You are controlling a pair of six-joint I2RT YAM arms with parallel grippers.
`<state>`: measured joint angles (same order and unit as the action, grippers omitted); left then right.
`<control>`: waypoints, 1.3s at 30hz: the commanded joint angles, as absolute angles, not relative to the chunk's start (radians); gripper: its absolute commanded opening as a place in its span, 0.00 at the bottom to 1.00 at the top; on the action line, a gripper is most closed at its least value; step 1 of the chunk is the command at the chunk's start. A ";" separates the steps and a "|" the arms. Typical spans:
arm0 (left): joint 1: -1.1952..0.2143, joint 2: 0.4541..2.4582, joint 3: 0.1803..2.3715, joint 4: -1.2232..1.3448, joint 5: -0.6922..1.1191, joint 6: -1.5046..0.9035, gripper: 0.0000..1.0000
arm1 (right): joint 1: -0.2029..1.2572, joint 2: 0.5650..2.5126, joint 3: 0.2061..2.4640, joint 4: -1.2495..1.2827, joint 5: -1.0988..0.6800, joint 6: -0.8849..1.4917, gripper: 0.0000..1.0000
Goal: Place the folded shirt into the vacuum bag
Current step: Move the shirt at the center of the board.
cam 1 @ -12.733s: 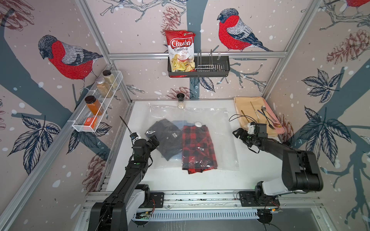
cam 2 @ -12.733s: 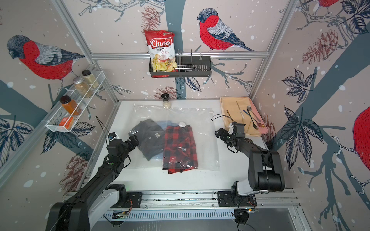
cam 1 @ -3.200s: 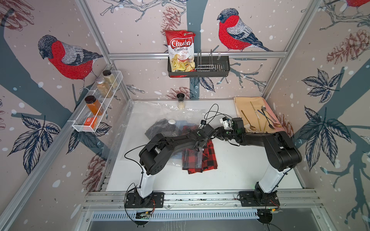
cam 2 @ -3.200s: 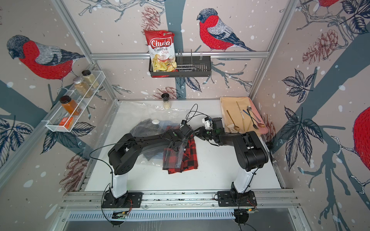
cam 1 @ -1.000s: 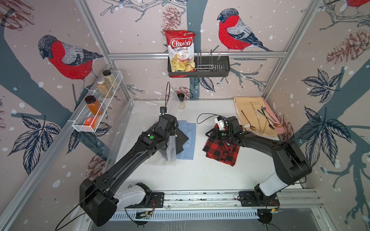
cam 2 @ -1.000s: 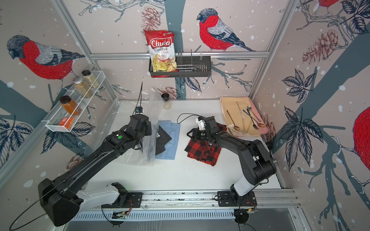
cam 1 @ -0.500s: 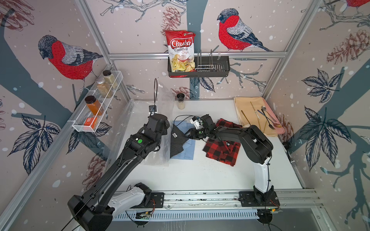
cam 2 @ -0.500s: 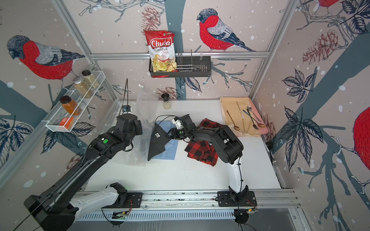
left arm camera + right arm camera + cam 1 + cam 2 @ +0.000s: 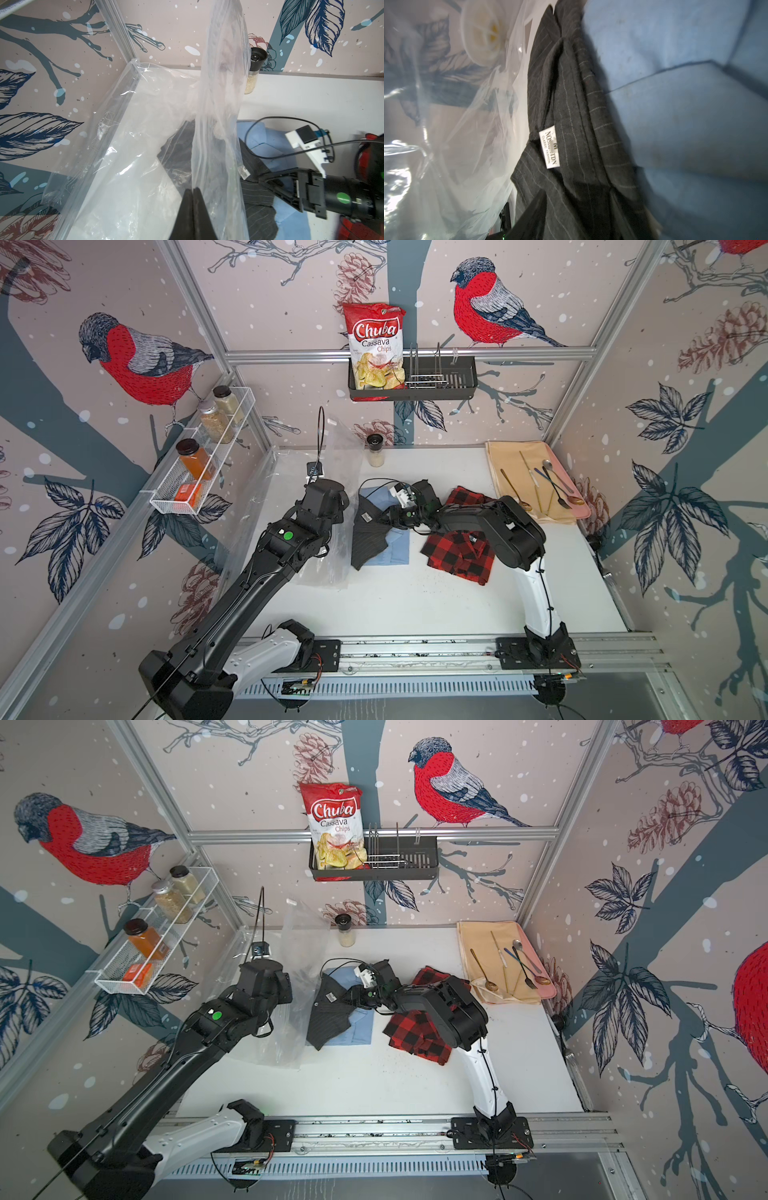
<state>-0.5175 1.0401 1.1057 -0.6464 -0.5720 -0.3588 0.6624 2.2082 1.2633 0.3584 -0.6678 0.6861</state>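
Note:
The clear vacuum bag [image 9: 336, 472] hangs lifted at the table's left side, and my left gripper [image 9: 193, 189] is shut on its film. Its round white valve [image 9: 481, 35] shows through the plastic. A dark pinstriped shirt [image 9: 368, 539] lies outside the bag, partly on a light blue shirt [image 9: 397, 549]. My right gripper [image 9: 388, 517] is part open at the dark shirt's collar edge. A red plaid shirt [image 9: 457, 551] lies rumpled under the right arm, right of the others. Both top views show this layout.
A spice jar [image 9: 375, 450] stands at the back wall by the raised bag. A tan cloth with cutlery [image 9: 532, 481] covers the back right corner. A wire shelf of jars [image 9: 199, 464] juts from the left wall. A black rack with a chips bag [image 9: 411, 381] hangs above.
Within the last second my right gripper left the plaid shirt and moved to the dark shirt's edge. The left arm drew the bag up and to the left, off the shirts.

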 commanded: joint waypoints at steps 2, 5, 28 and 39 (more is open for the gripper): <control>-0.514 1.044 1.103 -0.625 -0.568 -0.354 0.00 | 0.571 2.141 1.104 0.200 -0.455 0.694 0.51; -0.512 1.055 1.101 -0.619 -0.557 -0.356 0.00 | 0.499 2.063 0.991 0.217 -0.447 0.676 0.51; -0.514 1.210 0.930 -0.346 -0.270 -0.429 0.00 | 0.269 1.585 0.739 0.095 -0.472 0.523 0.55; -0.524 1.292 0.830 -0.159 -0.099 -0.450 0.00 | 0.470 1.709 1.004 0.041 -0.446 0.497 0.58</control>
<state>-0.5209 1.2900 0.8398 -0.2481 -0.1486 -0.4393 0.4572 1.6547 0.9600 0.0483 -0.4313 0.4992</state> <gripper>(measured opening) 0.065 0.578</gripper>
